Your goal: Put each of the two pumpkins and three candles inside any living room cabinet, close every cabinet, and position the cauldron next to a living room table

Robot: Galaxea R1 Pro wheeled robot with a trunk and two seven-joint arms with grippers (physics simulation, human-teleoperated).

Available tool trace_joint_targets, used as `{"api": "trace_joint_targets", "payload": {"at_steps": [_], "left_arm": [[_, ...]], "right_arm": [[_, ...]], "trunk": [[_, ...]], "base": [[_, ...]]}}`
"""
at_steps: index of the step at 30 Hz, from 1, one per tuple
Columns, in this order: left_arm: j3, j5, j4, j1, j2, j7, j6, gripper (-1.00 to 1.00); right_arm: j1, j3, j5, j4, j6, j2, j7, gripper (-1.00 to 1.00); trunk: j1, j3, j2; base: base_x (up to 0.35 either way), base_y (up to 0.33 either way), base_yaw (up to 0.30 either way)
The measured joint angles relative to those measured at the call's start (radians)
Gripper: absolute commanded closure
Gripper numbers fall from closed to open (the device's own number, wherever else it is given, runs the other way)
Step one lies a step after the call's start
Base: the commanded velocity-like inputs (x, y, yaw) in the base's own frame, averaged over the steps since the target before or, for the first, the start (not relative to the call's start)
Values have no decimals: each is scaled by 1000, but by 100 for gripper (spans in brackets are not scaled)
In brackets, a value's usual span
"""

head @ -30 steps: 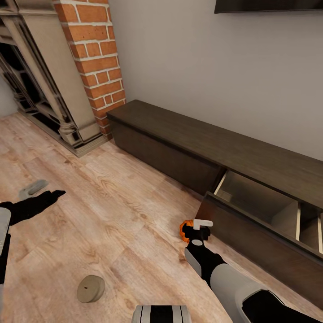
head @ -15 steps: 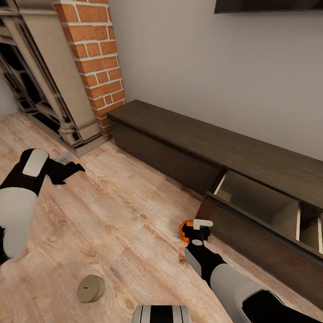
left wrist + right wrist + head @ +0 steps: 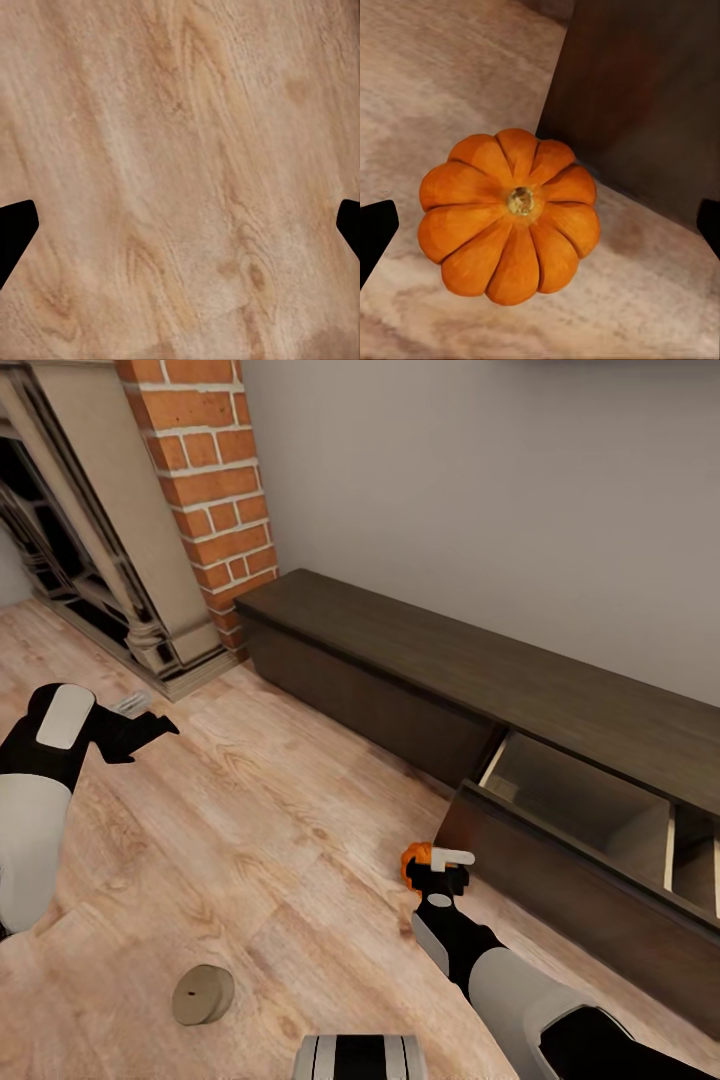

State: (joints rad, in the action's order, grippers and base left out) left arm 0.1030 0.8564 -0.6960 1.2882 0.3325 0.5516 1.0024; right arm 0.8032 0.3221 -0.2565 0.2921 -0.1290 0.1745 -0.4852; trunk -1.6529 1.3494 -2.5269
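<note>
Right tool (image 3: 437,865) spread wide above pumpkin (image 3: 510,214), which sits on floor (image 3: 280,830) just beside open drawer front of cabinet (image 3: 560,880). Pumpkin looks light, rigid, smooth; best gripped across ribbed sides.

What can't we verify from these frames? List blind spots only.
- Pumpkin, head view: mostly hidden behind the right gripper; whether it sits on the floor is unclear.
- Open cabinet drawer, head view: its front panel hides the near part of the inside, and the picture's edge cuts off its right end.
- Candle, head view: its far side is unseen.
</note>
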Motion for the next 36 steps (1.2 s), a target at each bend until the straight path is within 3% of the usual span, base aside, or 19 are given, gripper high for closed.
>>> {"api": "trace_joint_targets", "payload": {"at_steps": [5, 11, 16, 21, 23, 28, 32, 36], "left_arm": [[0, -1, -1, 0, 1, 0, 0, -100], [1, 0, 0, 0, 4, 0, 0, -100], [0, -1, 1, 0, 5, 0, 0, -100], [1, -3, 2, 0, 14, 0, 0, -100], [2, -3, 2, 0, 18, 0, 0, -100], [1, -2, 2, 0, 30, 0, 0, -100], [0, -2, 4, 0, 32, 0, 0, -100], [0, -2, 5, 0, 33, 1, 0, -100]], "right_arm": [[0, 0, 0, 0, -2, 0, 0, -100], [0, -1, -3, 2, -48, 0, 10, -100], [0, 0, -8, 8, -79, 0, 83, -100], [1, -9, -17, 33, -73, 0, 106, -100], [1, -20, -35, 51, -54, 0, 108, -100], [1, -41, -147, 103, 31, 0, 106, -100], [1, -42, -185, 115, 40, 0, 104, -100], [1, -52, -195, 123, 42, 0, 103, -100]], "trunk": [[-2, 19, -1], [-2, 19, -1], [-2, 19, -1], [-2, 19, -1], [-2, 19, -1], [-2, 19, -1], [-2, 19, -1], [-2, 19, -1]], "base": [[0, 0, 0], [0, 0, 0], [0, 0, 0], [0, 0, 0], [0, 0, 0], [0, 0, 0], [0, 0, 0], [0, 0, 0]]}}
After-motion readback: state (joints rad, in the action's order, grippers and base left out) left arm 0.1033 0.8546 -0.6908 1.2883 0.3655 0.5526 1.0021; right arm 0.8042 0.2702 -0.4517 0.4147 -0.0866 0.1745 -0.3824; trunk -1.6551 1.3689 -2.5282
